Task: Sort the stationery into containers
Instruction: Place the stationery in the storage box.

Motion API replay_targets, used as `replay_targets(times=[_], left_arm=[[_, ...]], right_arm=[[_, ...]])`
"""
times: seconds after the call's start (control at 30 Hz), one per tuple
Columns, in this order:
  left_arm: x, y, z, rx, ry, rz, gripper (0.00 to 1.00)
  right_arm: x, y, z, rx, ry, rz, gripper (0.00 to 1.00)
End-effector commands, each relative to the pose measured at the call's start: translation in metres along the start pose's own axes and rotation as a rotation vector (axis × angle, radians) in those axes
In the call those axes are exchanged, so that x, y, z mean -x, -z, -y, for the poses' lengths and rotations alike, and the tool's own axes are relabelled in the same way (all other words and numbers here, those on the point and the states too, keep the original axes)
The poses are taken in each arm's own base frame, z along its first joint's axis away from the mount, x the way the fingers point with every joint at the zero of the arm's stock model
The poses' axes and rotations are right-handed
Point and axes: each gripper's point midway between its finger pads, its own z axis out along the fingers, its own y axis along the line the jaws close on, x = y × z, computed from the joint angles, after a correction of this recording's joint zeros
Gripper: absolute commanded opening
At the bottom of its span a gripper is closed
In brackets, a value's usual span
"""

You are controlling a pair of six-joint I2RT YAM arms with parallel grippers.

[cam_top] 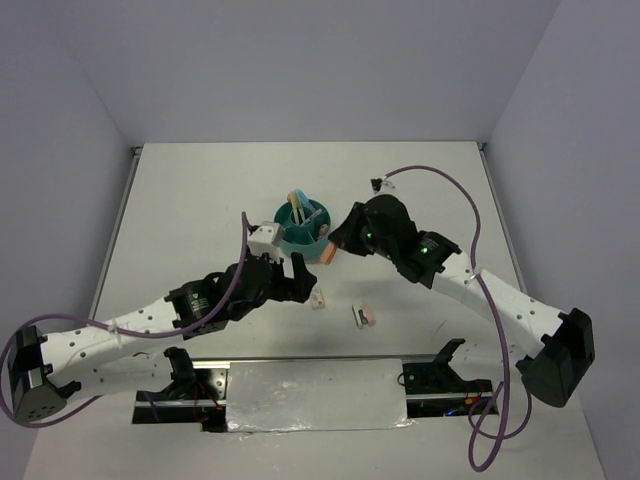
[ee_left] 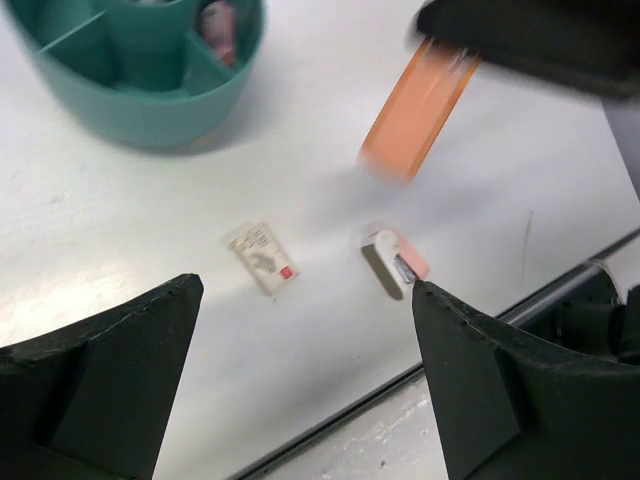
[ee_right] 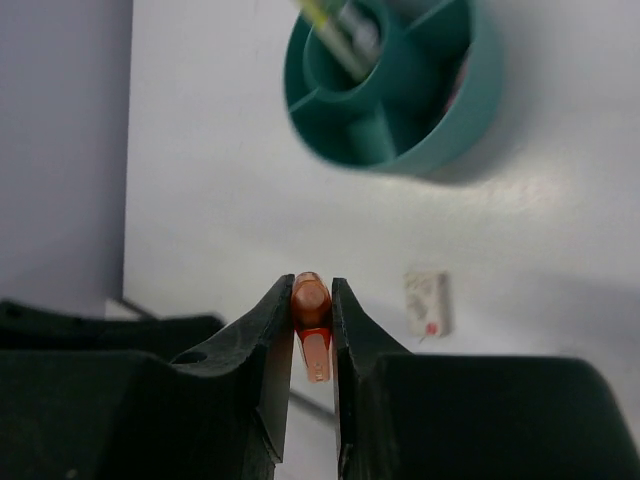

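The round teal organiser [cam_top: 303, 228] stands mid-table with several thin pieces upright in its central cup [ee_right: 345, 40]. A pink piece [ee_left: 218, 22] lies in one wedge. My right gripper [cam_top: 335, 247] hovers just right of the organiser, shut on an orange marker [ee_right: 311, 318], which shows blurred in the left wrist view [ee_left: 418, 105]. My left gripper [cam_top: 298, 272] is wide open and holds nothing [ee_left: 305, 288]. It hangs over the table in front of the organiser. A small white piece [ee_left: 262, 257] and a pink-and-white piece [ee_left: 393, 258] lie on the table just beyond its fingertips.
The table's near edge carries a metal strip [cam_top: 310, 392] between the arm bases. A purple cable [cam_top: 440, 175] loops over the far right of the table, ending in a small black plug [cam_top: 380, 184]. Grey walls close in the table's far side.
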Motion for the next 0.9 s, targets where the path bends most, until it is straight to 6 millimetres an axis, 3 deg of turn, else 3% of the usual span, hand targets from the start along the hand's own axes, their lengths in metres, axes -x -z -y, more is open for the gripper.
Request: replay_targets(times=[0.0, 0.17, 0.3, 0.47, 0.57, 0.87], left_arm=[[0.003, 0.015, -0.027, 0.123, 0.073, 0.021, 0.99], [0.005, 0.037, -0.039, 0.121, 0.107, 0.043, 0.99], [0.008, 0.052, -0.049, 0.144, 0.108, 0.048, 0.99], [0.01, 0.062, -0.051, 0.138, 0.115, 0.043, 0.99], [0.005, 0.062, -0.05, 0.129, 0.115, 0.022, 0.99], [-0.005, 0.065, -0.053, 0.114, 0.125, 0.0, 0.99]], right_arm=[[0.051, -0.009, 0.023, -0.08, 0.058, 0.198, 0.0], [0.081, -0.039, 0.043, -0.128, 0.09, 0.245, 0.0], [0.096, -0.063, 0.042, -0.145, 0.094, 0.244, 0.0], [0.096, -0.093, 0.043, -0.153, 0.095, 0.212, 0.0], [0.097, -0.1, 0.036, -0.127, 0.087, 0.206, 0.0], [0.089, -0.126, 0.044, -0.161, 0.087, 0.158, 0.02]])
